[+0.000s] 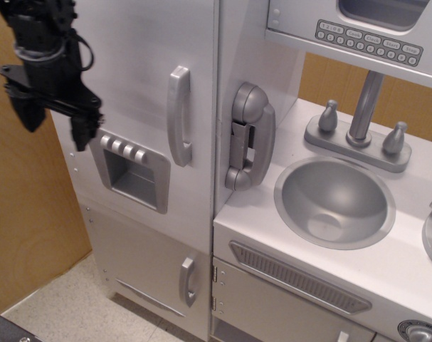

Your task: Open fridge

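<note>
the gripper (54, 125) hung at the upper left, fingers apart and empty. the fridge (141, 107) handle (178, 115) ran vertically, well right of it at about mid-frame height.

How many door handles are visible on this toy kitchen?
2 for certain: the long curved handle on the tall fridge door, and a short handle on the smaller door below. A third may be cut off at the bottom edge.
</note>
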`<state>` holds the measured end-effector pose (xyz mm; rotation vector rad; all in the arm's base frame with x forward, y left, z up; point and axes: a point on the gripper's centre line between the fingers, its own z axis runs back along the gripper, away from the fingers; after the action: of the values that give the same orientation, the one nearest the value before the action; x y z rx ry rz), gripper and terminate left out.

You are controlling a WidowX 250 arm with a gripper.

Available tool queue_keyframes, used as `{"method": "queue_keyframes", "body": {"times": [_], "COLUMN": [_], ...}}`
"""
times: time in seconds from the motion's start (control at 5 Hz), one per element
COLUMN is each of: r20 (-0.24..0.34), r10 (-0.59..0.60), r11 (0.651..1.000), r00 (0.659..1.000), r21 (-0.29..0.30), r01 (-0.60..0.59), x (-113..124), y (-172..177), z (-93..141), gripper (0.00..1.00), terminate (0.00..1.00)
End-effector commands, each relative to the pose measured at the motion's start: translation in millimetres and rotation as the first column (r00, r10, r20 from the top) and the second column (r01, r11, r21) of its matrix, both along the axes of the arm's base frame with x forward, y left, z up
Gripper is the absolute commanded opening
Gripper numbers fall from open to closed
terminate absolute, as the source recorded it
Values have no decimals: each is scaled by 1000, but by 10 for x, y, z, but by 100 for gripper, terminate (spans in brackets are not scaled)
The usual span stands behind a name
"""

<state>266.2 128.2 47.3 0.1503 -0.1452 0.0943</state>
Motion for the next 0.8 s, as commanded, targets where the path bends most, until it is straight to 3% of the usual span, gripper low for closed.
{"method": "queue_keyframes", "body": {"times": [0.0,0.2,0.4,0.6], "r20": [74,119,173,212], "r10": [-48,-60,-86,-86], "r11": [996,994,992,994], "r00": [996,991,981,974], "r21": [-66,-89,-73,-55], "r01": [53,71,100,99], "x": [302,388,444,505], "y": [-346,-542,-656,-775], "z": [225,348,376,297], "gripper": [100,100,100,100], "terminate": [0,0,0,0]}}
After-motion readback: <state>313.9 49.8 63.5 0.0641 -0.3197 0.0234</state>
